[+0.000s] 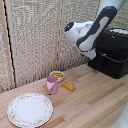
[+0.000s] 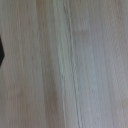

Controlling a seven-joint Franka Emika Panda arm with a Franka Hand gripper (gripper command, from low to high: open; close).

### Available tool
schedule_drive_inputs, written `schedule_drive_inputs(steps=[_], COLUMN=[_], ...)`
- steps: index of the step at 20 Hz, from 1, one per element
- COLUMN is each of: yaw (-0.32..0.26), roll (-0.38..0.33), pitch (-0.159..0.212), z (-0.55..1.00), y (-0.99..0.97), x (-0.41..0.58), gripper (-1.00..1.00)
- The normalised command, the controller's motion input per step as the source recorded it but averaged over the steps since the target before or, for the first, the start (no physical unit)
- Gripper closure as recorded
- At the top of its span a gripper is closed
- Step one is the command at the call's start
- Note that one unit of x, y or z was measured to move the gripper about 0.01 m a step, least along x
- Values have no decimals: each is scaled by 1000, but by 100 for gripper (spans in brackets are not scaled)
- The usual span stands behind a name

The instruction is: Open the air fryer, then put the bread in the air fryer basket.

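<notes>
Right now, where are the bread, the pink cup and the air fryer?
bread point(image 1: 68, 86): exterior view, middle of the golden oblong piece.
pink cup point(image 1: 52, 85): exterior view, its outer wall.
air fryer point(image 1: 114, 56): exterior view, black front of its body.

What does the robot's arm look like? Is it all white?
Not all white. The arm is fat and rounded, mostly white, with a wide dark grey-black band along it and a blue spot on its round end. The gripper at its tip looks dark against the black air fryer, too blurry for details.
</notes>
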Motion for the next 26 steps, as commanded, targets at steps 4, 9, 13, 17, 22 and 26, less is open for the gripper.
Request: schedule_drive_inputs(steps=[4,9,13,17,22,26], yaw=[17,61,133,162,257,294], roll=[-136,-97,-61,-100,-110,-80], pitch=[-66,-57,-35,-22,-32,1], z=[-319,-295,-264,-164,-10,91], y=[-654,-617,-591,-499,-363,-126], x=[-346,-319,-191,-164,-53,0], gripper=[-100,-100,-100,-100,-100,-100])
